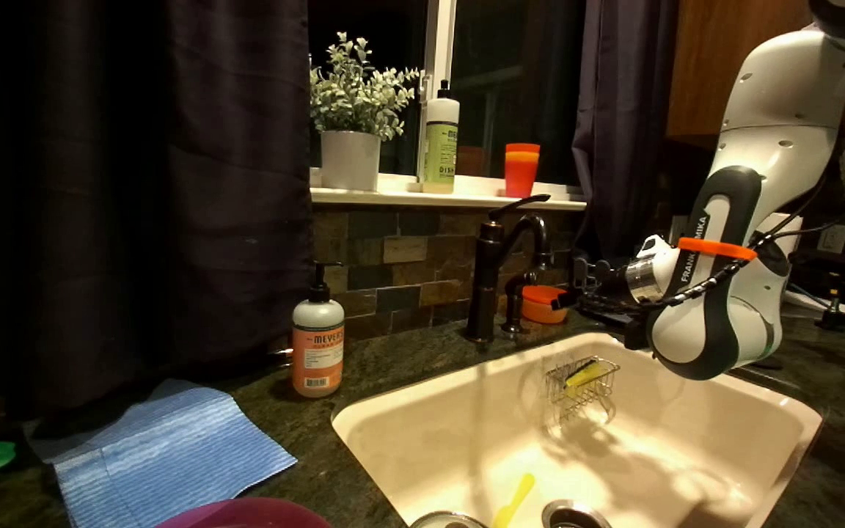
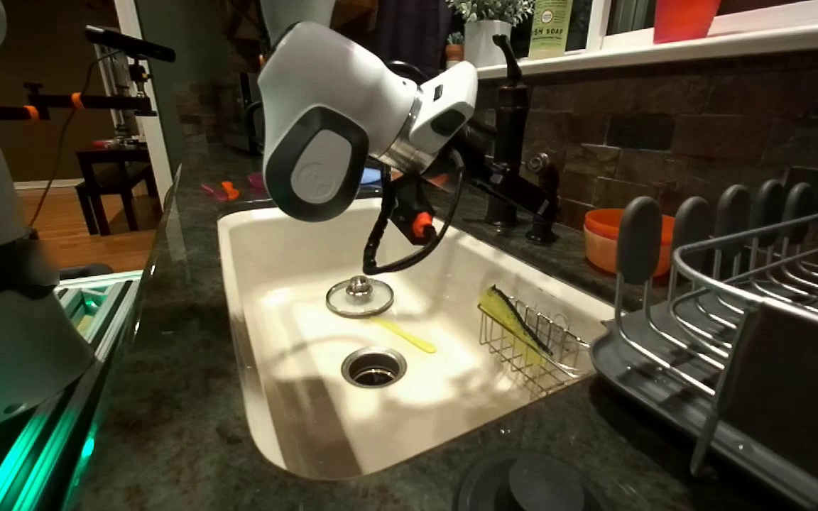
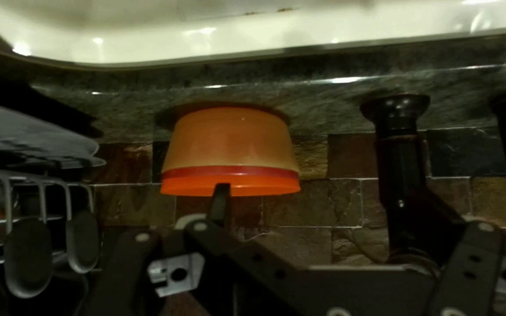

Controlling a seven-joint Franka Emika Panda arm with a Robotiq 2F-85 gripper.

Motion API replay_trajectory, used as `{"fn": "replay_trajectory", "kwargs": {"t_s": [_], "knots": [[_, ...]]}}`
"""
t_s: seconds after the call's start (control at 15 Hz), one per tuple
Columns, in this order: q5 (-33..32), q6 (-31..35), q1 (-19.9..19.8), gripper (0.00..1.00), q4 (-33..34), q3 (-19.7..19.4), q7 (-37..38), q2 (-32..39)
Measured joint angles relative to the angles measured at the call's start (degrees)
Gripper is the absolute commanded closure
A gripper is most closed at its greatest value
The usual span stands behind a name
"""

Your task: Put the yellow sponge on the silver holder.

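The yellow sponge (image 1: pixel 584 375) has a dark side and leans tilted inside the silver holder (image 1: pixel 556 389), a small wire caddy on the sink's inner wall. Both also show in an exterior view, the sponge (image 2: pixel 512 323) and the holder (image 2: pixel 501 349). My gripper (image 1: pixel 573 284) is well above and apart from them, over the back counter by the faucet. In the wrist view my gripper (image 3: pixel 343 193) is open with nothing between its fingers; its right fingertip blends into the dark faucet. The sponge and holder are out of the wrist view.
The black faucet (image 1: pixel 485 282) and an orange bowl (image 3: pixel 231 145) stand close to my gripper. The grey dish rack (image 2: pixel 707 397) is beside the sink. A yellow utensil (image 2: pixel 405 335) and a glass lid (image 2: pixel 359 301) lie in the sink. A blue cloth (image 1: pixel 166 455) lies on the counter.
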Motion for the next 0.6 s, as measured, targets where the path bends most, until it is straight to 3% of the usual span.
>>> {"fn": "replay_trajectory", "kwargs": {"t_s": [0.33,0.47,0.6], "knots": [[16.1,-9.0,6.1,0.00,-4.7,-1.4,-12.4,-7.4],[21.3,-16.3,8.4,0.00,-5.5,-2.3,-17.9,-10.2],[22.4,-25.3,9.4,0.00,-5.0,-2.8,-21.9,-12.5]]}}
